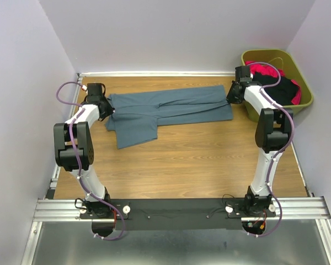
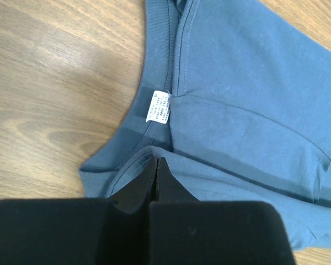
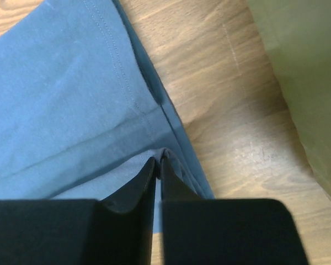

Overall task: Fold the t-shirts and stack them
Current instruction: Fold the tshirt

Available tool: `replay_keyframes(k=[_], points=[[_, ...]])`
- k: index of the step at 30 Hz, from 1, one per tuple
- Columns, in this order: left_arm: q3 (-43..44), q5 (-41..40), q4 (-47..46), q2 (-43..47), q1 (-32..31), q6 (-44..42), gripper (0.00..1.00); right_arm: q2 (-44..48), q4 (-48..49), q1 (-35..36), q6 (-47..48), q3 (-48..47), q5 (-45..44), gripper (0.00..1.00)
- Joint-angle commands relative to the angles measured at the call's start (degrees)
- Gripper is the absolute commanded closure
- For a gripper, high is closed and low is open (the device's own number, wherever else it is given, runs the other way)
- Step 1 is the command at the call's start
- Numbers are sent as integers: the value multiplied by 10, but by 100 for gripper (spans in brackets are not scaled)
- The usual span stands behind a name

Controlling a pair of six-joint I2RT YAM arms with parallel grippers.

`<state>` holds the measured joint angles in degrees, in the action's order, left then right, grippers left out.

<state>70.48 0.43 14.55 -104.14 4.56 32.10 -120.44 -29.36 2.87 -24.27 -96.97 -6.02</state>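
Note:
A slate-blue t-shirt (image 1: 171, 107) lies folded lengthwise across the far half of the table, one sleeve sticking out toward the near left. My left gripper (image 1: 109, 107) sits at its collar end. Its jaws (image 2: 156, 161) are shut on a ridge of blue cloth (image 2: 237, 83) just below the white neck label (image 2: 160, 106). My right gripper (image 1: 231, 95) is at the hem end. Only a thin slit shows between its fingers (image 3: 158, 161), and a peak of the shirt's cloth (image 3: 60, 99) is pinched at their tips. A black t-shirt (image 1: 281, 88) and a red-pink one (image 1: 262, 69) lie in the bin.
The olive-green bin (image 1: 276, 52) stands at the far right corner, its wall (image 3: 303, 83) close beside my right gripper. Bare wood (image 1: 198, 160) stretches from the shirt to the near edge. Walls close in the table at the back and sides.

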Motion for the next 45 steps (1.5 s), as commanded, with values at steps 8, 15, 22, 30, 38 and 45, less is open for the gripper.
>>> replay_keyframes(k=[8, 15, 22, 30, 38, 45], points=[[-10, -7, -25, 12, 8, -7, 60, -12, 17, -3, 21, -21, 28, 63], [-35, -37, -9, 74, 8, -16, 42, 38, 18, 19, 27, 9, 41, 51], [-77, -21, -22, 68, 7, -26, 68, 51, 43, 56, 14, 56, 96, 57], [-75, -18, -24, 17, 7, -37, 75, 7, 77, 61, -14, 88, 103, 70], [-107, -31, 6, -12, 8, -35, 76, 9, 91, 60, -24, 161, 74, 71], [-203, -26, 14, 48, 18, -29, 76, 55, 87, 60, -37, 249, 64, 71]])
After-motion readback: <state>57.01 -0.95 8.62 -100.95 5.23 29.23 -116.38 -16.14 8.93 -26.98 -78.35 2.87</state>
